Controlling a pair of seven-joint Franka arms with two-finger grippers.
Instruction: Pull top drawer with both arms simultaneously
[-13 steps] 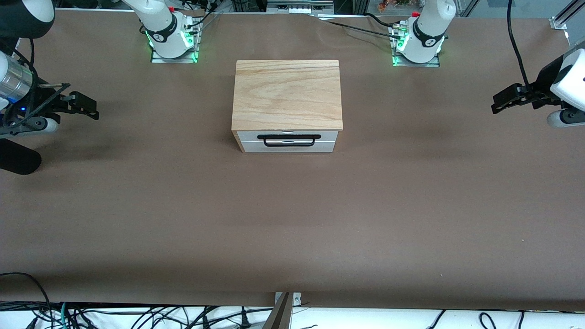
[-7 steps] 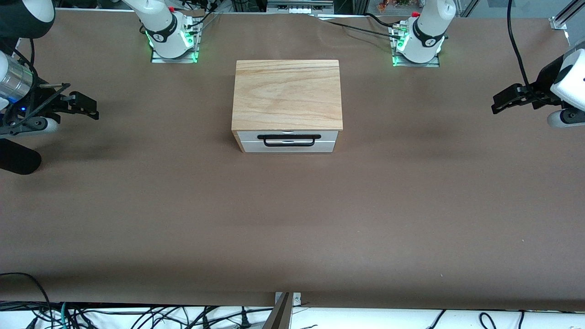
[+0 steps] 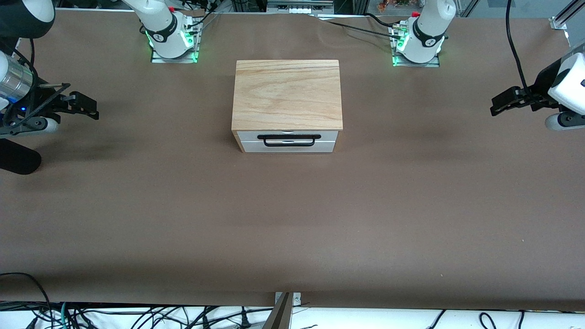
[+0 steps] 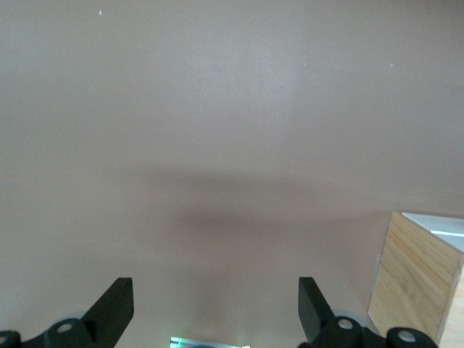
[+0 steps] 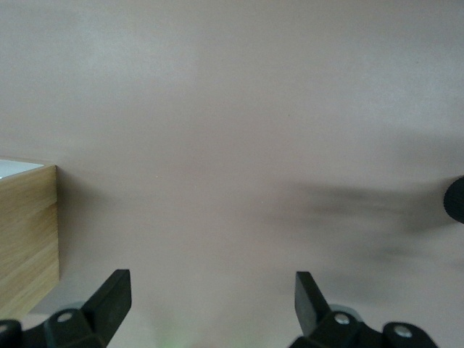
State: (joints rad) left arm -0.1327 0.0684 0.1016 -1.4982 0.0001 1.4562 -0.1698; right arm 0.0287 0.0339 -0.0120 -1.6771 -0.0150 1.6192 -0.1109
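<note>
Sitting shut in its wooden box (image 3: 287, 93) at the middle of the bench (image 3: 292, 214), the top drawer (image 3: 289, 135) shows its white front and long black handle (image 3: 288, 140) toward the front camera, flush under the wood-grain top. Out at the right arm's end of the bench, the right tool (image 3: 87, 106) hangs in the air, fingers spread wide and grasping nothing. Over at the left arm's end, the left tool (image 3: 500, 103) hovers too, released and empty. Both tools are well apart from the box. Each wrist view catches just a corner of the box (image 4: 417, 286) (image 5: 27, 239) past its own parted fingers (image 4: 116, 308) (image 5: 112, 297).
</note>
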